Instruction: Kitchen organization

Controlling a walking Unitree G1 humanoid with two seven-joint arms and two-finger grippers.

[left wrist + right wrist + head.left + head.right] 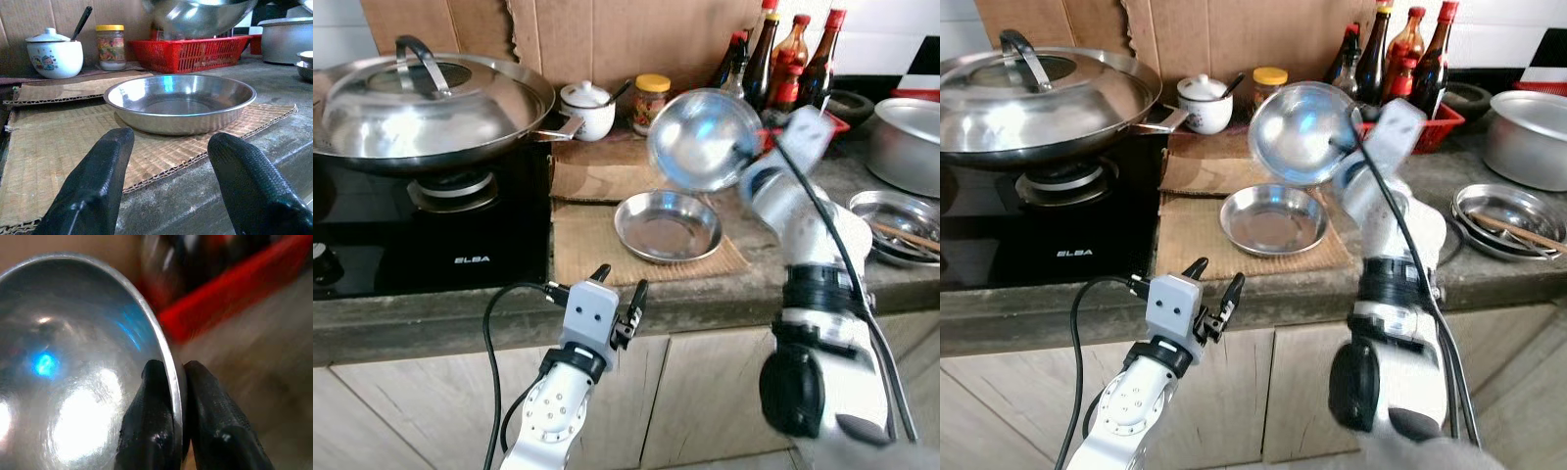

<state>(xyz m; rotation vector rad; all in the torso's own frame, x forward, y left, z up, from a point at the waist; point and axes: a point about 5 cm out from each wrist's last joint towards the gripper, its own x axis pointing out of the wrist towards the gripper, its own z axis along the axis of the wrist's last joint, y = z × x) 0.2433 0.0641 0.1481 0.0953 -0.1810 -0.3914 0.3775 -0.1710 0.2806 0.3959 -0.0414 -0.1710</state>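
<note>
Right wrist view: the right gripper [177, 387] pinches the rim of a steel bowl [73, 372], one finger inside and one outside. In the head views that bowl [703, 137] is held tilted in the air, its hollow facing the robot, above the far edge of the counter [754, 284] and just in front of a red basket [1435, 122] of dark bottles [783, 54].

Below the bowl a shallow steel dish [668, 225] sits on a sheet of cardboard [587, 245] that reaches the counter's front edge. The left gripper [620, 290] hovers just off that front edge, fingers spread and holding nothing, pointed at the dish.

At the counter's left end a black stove [431, 235] carries a wok [431, 108] with a lid. Behind the cardboard, along the back edge, stand a white pot [587, 106] with a spoon in it and a jar [652, 100] with a yellow cap. At the right end are a large metal pot [906, 142] and, nearer the front edge, a plate [896, 223] with chopsticks lying across it.
</note>
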